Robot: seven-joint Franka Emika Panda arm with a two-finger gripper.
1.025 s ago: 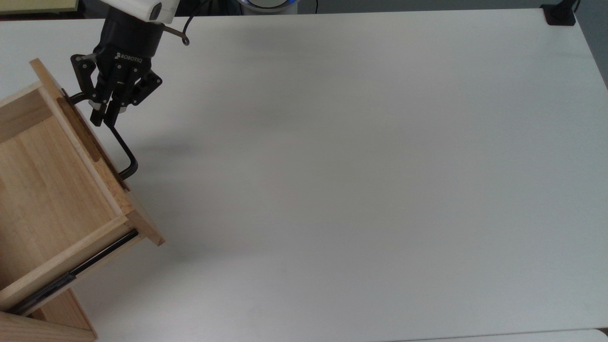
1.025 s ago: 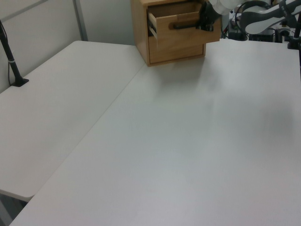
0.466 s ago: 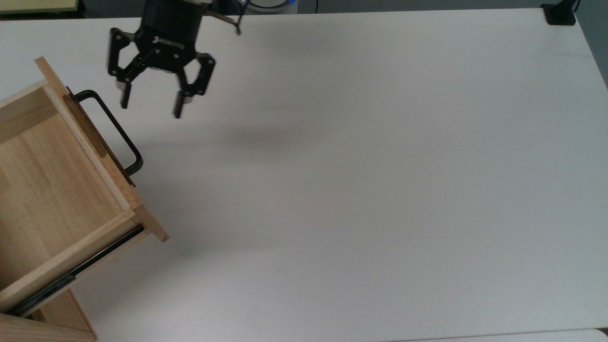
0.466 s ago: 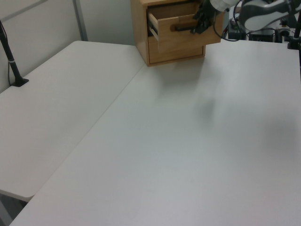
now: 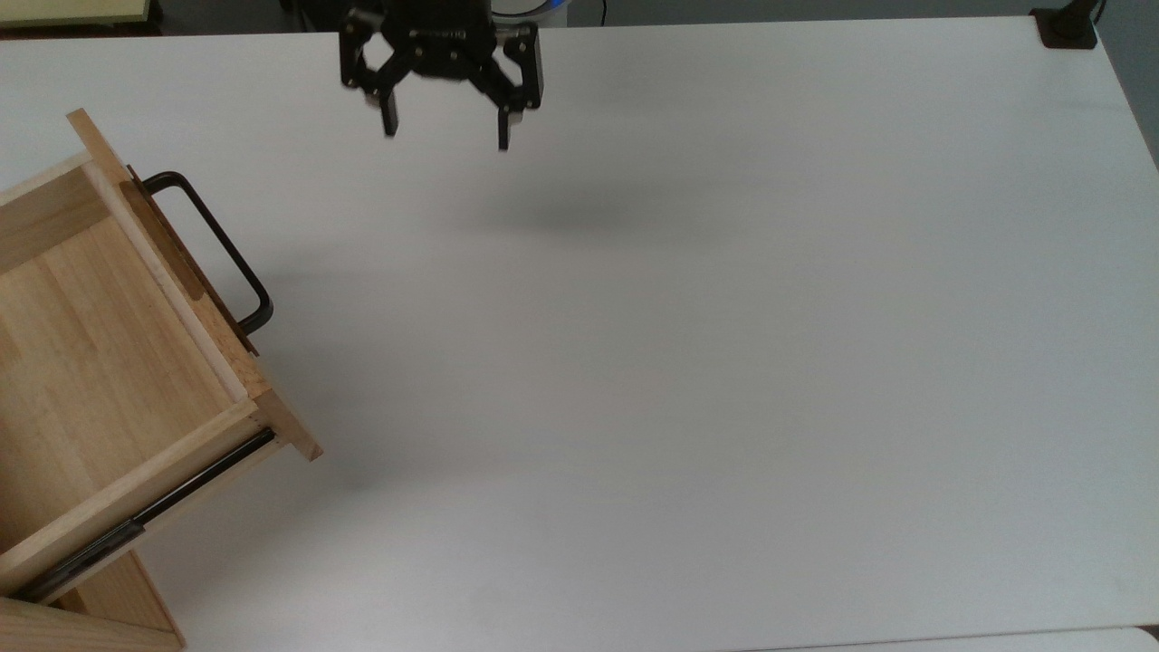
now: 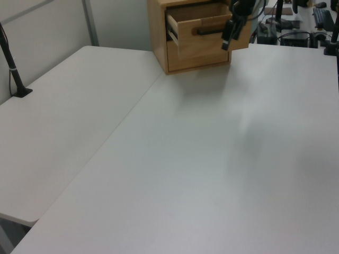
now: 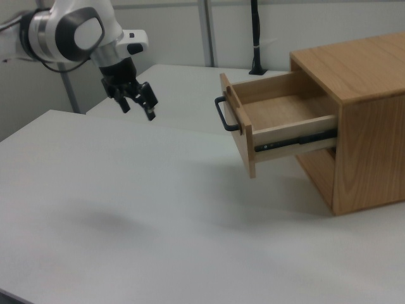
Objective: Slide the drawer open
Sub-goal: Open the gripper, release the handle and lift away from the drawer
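The light wooden drawer (image 5: 100, 362) stands pulled out of its cabinet at the top view's left, and its inside holds nothing. Its black U-shaped handle (image 5: 217, 249) faces the table, and a black slide rail (image 5: 154, 512) runs along its side. My gripper (image 5: 446, 131) hangs open above the white table, well to the right of the handle in the top view, holding nothing. In the right view the gripper (image 7: 138, 111) is left of the drawer (image 7: 285, 117) and clear of the handle (image 7: 221, 114). In the left view the gripper (image 6: 229, 38) overlaps the drawer front (image 6: 204, 45).
The wooden cabinet (image 7: 361, 76) sits at the table's edge. The white table (image 5: 724, 362) stretches wide to the top view's right. A black clamp (image 5: 1068, 27) is at its far corner. A black post (image 6: 13, 69) stands at the left view's left edge.
The gripper let go of the drawer handle, opened, and moved away to the top view's right and far side. The drawer slid out slightly, then stayed put.
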